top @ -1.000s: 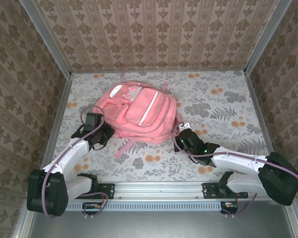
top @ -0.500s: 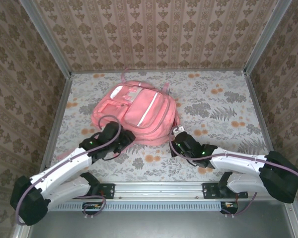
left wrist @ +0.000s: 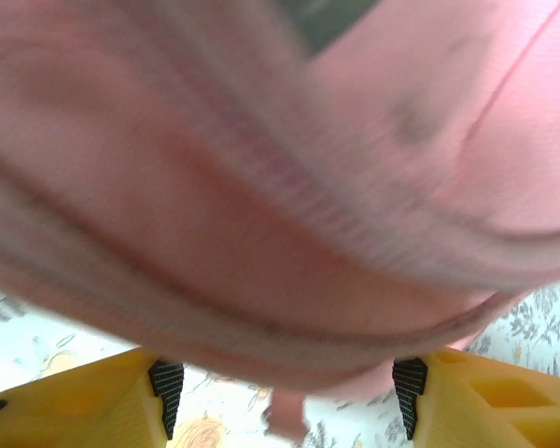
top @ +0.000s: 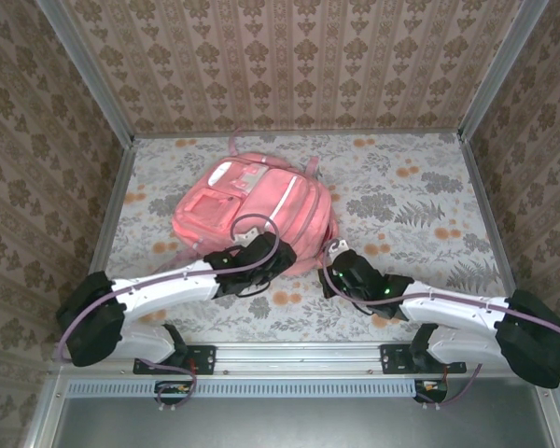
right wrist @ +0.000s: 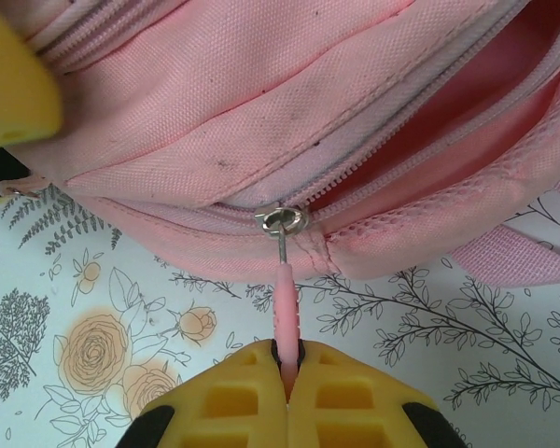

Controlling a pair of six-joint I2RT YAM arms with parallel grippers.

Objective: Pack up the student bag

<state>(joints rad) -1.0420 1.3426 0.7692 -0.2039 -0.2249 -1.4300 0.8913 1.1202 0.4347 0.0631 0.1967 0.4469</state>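
Zip step: your right jaws clench the pull tab (right wrist: 286, 303) of the student bag (top: 261, 201), left jaws released; next, draw the tab along.

The pink bag (top: 252, 205) lies on the flowery table (top: 420, 187). The left gripper (top: 267, 250) is at its 6 o'clock edge, the right gripper (top: 331, 254) at 4 o'clock.

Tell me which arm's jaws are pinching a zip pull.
The right gripper: shut on the pink zip pull of the student bag. The left gripper has its jaws apart at the bag's edge.
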